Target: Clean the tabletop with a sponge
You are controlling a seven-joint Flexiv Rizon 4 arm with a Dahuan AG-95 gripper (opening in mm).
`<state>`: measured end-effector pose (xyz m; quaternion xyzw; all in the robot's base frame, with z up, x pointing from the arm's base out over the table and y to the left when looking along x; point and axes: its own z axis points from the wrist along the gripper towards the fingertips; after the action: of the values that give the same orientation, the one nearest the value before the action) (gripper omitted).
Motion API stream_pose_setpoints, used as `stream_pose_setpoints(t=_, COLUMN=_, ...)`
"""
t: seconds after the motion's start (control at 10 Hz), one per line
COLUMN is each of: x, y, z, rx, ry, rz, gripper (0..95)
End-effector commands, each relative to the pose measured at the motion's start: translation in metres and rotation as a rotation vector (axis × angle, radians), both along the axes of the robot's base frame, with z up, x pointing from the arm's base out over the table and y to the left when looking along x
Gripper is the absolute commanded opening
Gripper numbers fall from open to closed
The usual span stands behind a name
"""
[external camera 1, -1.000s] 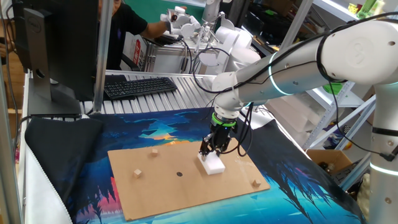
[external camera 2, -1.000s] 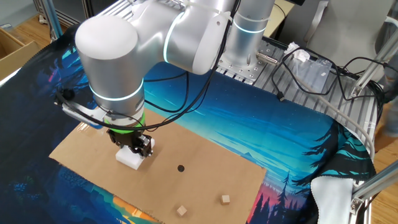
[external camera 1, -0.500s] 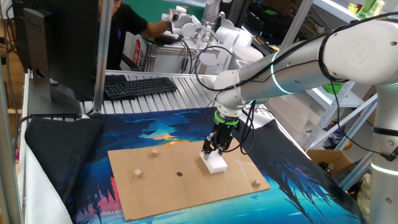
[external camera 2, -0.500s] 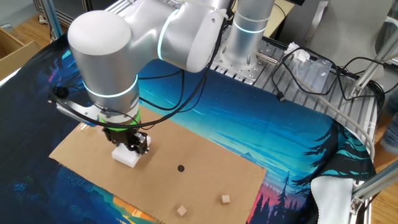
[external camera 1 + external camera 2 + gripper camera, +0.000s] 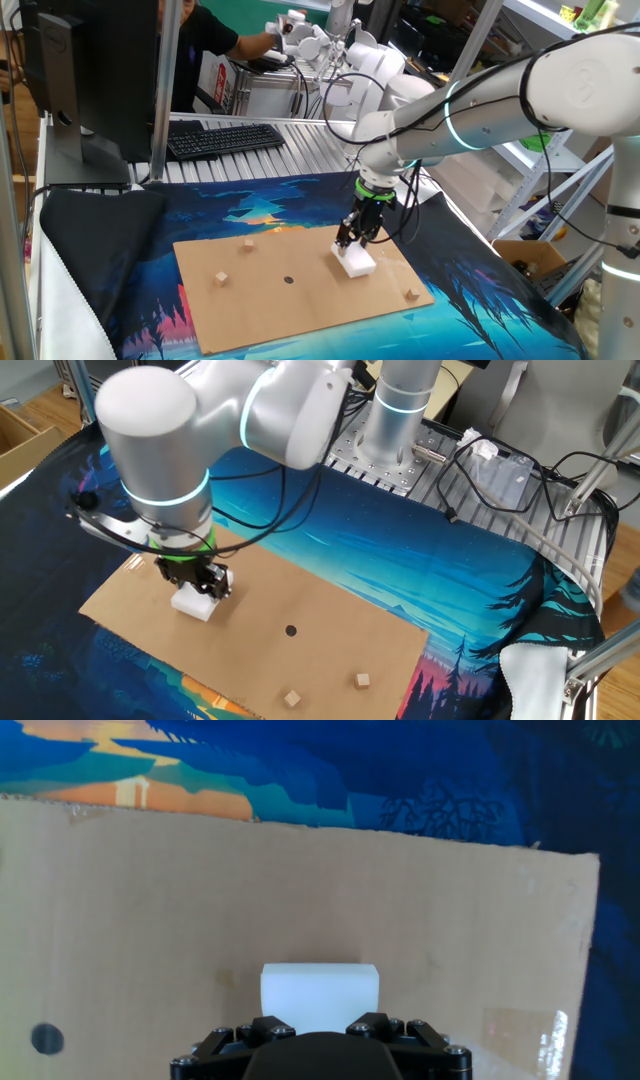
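Note:
The white sponge (image 5: 357, 260) rests on the brown cardboard tabletop (image 5: 260, 300), toward its right part. My gripper (image 5: 352, 240) is shut on the sponge and presses it onto the board. In the other fixed view the sponge (image 5: 193, 603) sits under the gripper (image 5: 203, 586) near the board's (image 5: 330, 645) left end. In the hand view the sponge (image 5: 319, 996) shows just ahead of the gripper body (image 5: 320, 1032), with bare cardboard (image 5: 150, 910) all round. A small dark dot (image 5: 288, 280) lies left of the sponge; it also shows in the other fixed view (image 5: 291, 630) and the hand view (image 5: 45, 1039).
Small tan wooden cubes lie on the board: two at the left (image 5: 248, 241) (image 5: 220, 279) and one at the right corner (image 5: 411, 295). The blue-teal mat (image 5: 480, 300) surrounds the board. A keyboard (image 5: 225, 138) and a monitor (image 5: 90, 80) stand behind on the ribbed metal table.
My gripper has slid the sponge across the board, away from the dark dot and toward the board's end. The cubes have not moved.

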<state>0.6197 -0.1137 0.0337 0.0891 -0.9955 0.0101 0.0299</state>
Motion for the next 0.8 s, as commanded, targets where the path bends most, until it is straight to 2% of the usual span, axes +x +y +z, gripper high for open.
stream_pose_setpoints(t=0.1, x=0.001, y=-0.006, z=-0.003, rx=0.001, ry=-0.006, rz=0.013, gripper=57.0)
stream_pose_setpoints(t=0.5, x=0.004, y=-0.007, z=-0.017, rx=0.005, ry=-0.012, rz=0.01, gripper=57.0)
stream_pose_setpoints(t=0.8, x=0.005, y=-0.005, z=-0.019, rx=0.012, ry=-0.01, rz=0.002, gripper=57.0)
